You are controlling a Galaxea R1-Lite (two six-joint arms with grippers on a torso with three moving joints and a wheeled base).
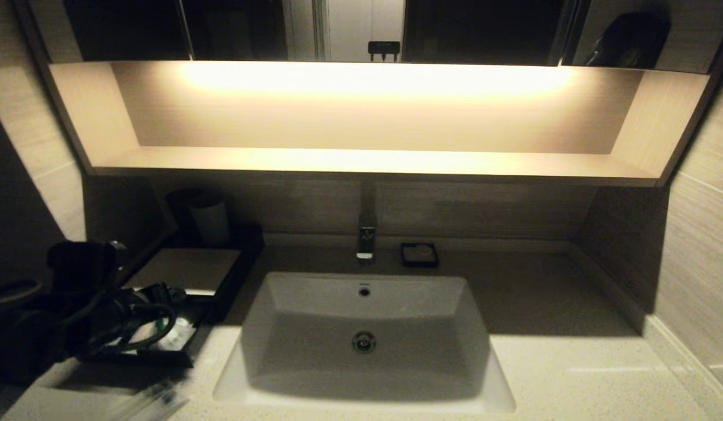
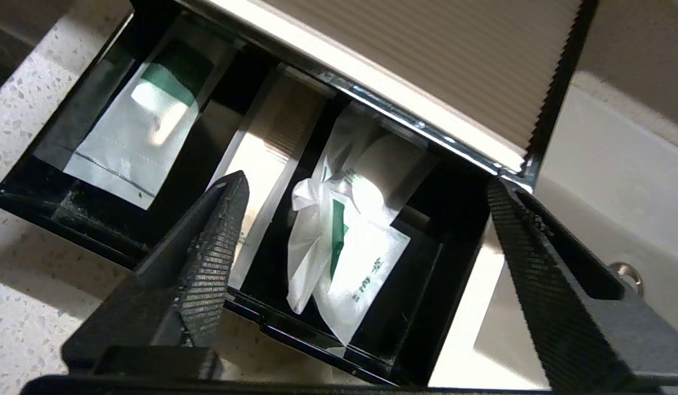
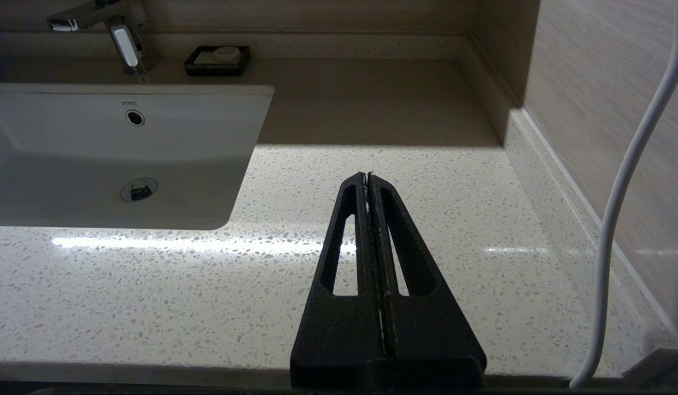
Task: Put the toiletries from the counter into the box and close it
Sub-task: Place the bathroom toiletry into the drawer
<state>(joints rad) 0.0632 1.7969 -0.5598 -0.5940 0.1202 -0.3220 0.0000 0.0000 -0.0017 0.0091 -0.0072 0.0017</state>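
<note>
The black box (image 1: 189,268) with its beige top stands on the counter (image 1: 572,368) left of the sink. Its drawer (image 1: 180,358) is pulled out. In the left wrist view the drawer (image 2: 295,334) holds a flat packet (image 2: 133,129), a slim pack (image 2: 265,164) and a crumpled green-marked packet (image 2: 347,247) in separate compartments. My left gripper (image 2: 366,181) hovers open and empty above the drawer; it also shows in the head view (image 1: 162,310). A blurred clear packet (image 1: 155,400) lies on the counter before the drawer. My right gripper (image 3: 367,176) is shut and empty over the counter right of the sink.
The white sink basin (image 1: 279,292) fills the middle, with a faucet (image 1: 366,240) behind it. A small black dish (image 1: 419,255) sits by the back wall. A pale cup (image 1: 209,219) stands behind the box. A white cable (image 3: 619,192) hangs by the right wall.
</note>
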